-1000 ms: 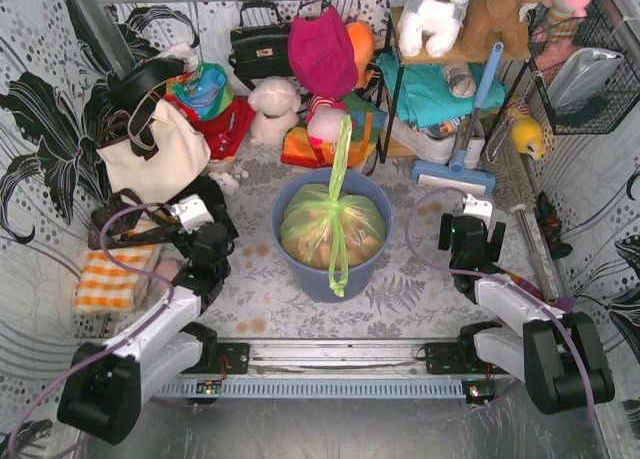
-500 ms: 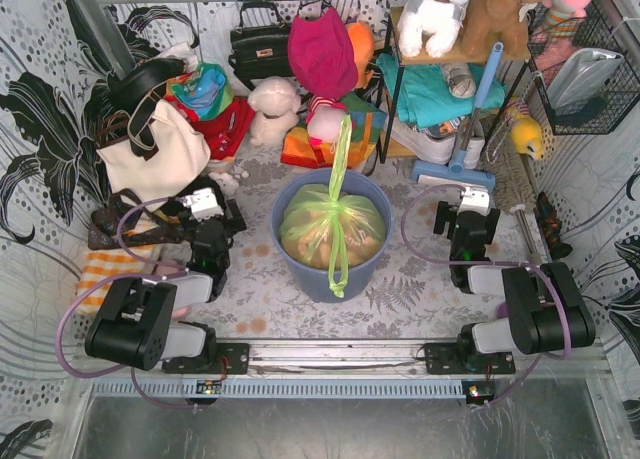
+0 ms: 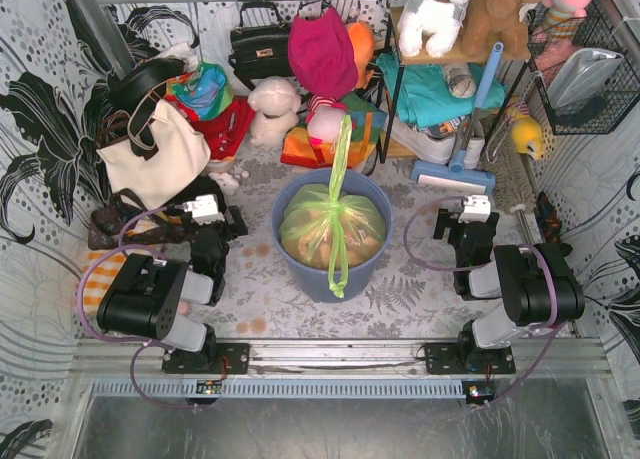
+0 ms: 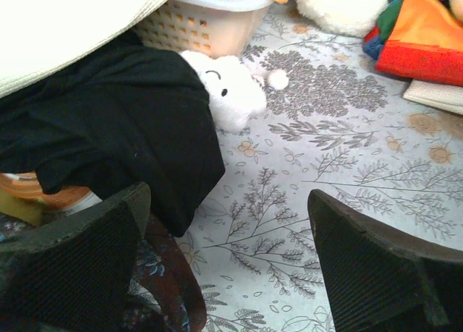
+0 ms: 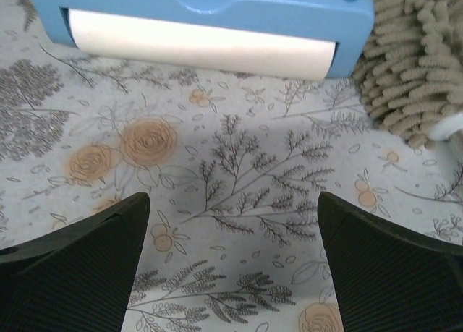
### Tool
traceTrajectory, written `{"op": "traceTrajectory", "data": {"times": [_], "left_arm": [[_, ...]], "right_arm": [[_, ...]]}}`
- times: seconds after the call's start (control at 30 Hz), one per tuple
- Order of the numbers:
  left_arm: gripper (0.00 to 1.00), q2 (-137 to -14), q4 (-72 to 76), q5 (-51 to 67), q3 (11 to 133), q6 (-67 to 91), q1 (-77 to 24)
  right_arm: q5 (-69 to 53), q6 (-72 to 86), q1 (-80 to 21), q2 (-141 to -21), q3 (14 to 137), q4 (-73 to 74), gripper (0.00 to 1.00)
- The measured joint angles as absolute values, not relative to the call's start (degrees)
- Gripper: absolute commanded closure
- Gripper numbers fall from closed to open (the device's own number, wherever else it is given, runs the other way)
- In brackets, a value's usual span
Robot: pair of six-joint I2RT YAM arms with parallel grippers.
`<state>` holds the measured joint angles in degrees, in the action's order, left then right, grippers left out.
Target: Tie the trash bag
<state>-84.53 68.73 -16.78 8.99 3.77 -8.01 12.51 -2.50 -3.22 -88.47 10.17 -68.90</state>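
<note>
**A:** Blue-grey bin [image 3: 297,271] dead centre on the floral cloth [image 3: 400,279], cream tote [image 3: 152,159] out at ten o'clock.

**B:** Black handbag [image 3: 260,47] at eleven, white plush dog [image 3: 437,14] at one.

**A:** Blue mop head [image 3: 453,176] at two, shaggy tan pad [image 5: 419,64] just beside it.

**B:** Left wrist view: small white plush toy [image 4: 228,93] against black fabric [image 4: 108,129].

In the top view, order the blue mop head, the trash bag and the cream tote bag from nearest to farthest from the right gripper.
1. Blue mop head, just beyond the right gripper.
2. Trash bag, in the middle bin.
3. Cream tote bag, far left.
</note>
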Motion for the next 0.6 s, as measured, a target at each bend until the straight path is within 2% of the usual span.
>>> {"op": "traceTrajectory", "data": {"times": [0.6], "left_arm": [[0.02,-84.51,70.28,-15.38,8.99,3.77,-7.86]], "right_arm": [[12.82,-2.63,-3.11,-88.47,10.17,-74.11,0.03]]}}
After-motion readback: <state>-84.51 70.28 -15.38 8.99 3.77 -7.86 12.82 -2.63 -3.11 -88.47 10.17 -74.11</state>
